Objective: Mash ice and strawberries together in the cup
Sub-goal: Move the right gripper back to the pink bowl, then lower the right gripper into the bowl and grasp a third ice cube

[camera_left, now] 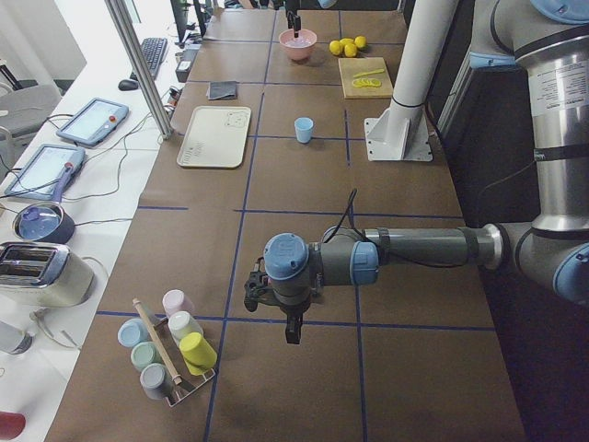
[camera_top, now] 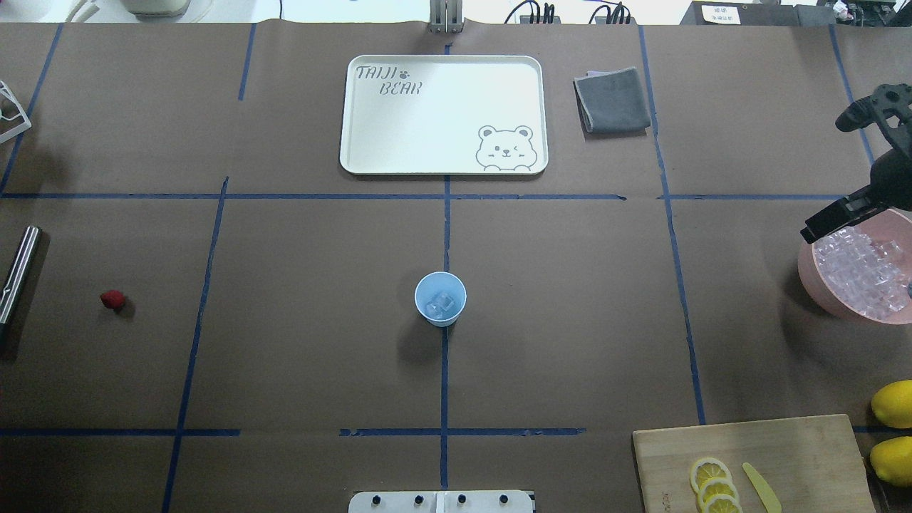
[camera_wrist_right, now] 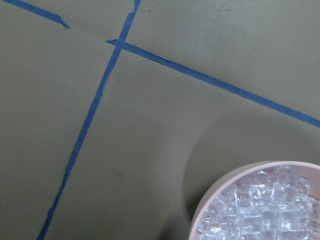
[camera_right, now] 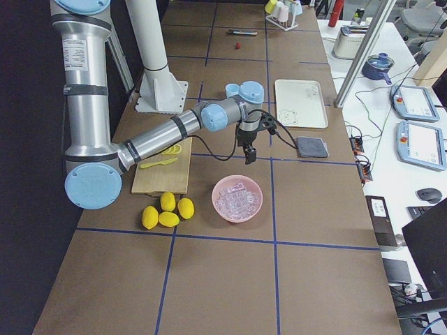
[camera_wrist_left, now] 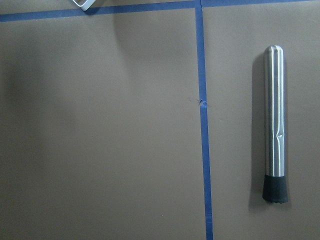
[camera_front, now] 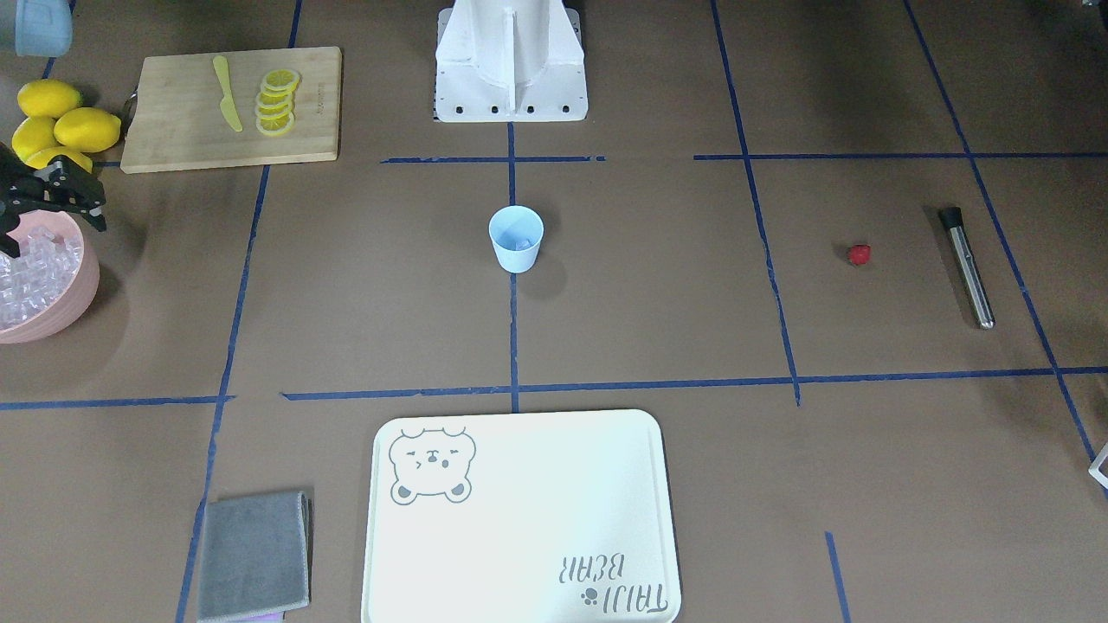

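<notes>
Ice (camera_top: 442,305) in cup (camera_top: 422,294) — strawberry (camera_top: 112,300) well apart

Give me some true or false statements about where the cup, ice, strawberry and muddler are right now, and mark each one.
The small light blue plastic cup holds clear ice cubes. True.
The tiny red strawberry is inside the cup. False: it lies on the brown table, well apart from the cup.
The steel muddler with a black tip stands in the cup. False: it lies flat on the table near the strawberry.
The large pink bowl is full of ice. True.
The lemon slices lie on the wooden cutting board. True.
</notes>
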Action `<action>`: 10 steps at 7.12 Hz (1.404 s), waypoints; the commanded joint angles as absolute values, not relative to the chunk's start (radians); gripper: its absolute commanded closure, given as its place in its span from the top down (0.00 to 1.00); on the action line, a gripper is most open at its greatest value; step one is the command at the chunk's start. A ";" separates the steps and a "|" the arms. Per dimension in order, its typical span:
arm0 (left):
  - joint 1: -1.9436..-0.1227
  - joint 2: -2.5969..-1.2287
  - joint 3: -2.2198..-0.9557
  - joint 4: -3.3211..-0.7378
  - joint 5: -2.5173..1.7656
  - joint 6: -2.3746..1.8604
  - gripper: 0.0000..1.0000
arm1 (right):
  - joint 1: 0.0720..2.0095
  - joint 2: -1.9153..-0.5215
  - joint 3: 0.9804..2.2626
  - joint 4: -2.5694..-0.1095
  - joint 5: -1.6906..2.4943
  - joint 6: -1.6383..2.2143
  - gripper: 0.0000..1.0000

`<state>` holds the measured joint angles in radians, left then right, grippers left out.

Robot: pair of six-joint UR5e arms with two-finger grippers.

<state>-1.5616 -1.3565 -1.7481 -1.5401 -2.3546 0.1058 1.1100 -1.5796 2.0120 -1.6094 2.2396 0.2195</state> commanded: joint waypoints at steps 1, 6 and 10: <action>-1.562 -1.356 -1.747 -1.540 -2.355 0.106 1.00 | 1.141 -1.646 1.927 -1.458 2.256 0.143 0.99; -1.560 -1.356 -1.747 -1.540 -2.355 0.107 1.00 | 1.138 -1.694 1.795 -1.358 2.163 0.030 0.92; -1.560 -1.356 -1.747 -1.542 -2.355 0.107 1.00 | 1.131 -1.694 1.755 -1.367 2.137 0.031 0.79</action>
<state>-1.5601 -1.3560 -1.7472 -1.5411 -2.3546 0.1074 1.1339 -1.6933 1.7620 -1.3607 2.1377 0.0302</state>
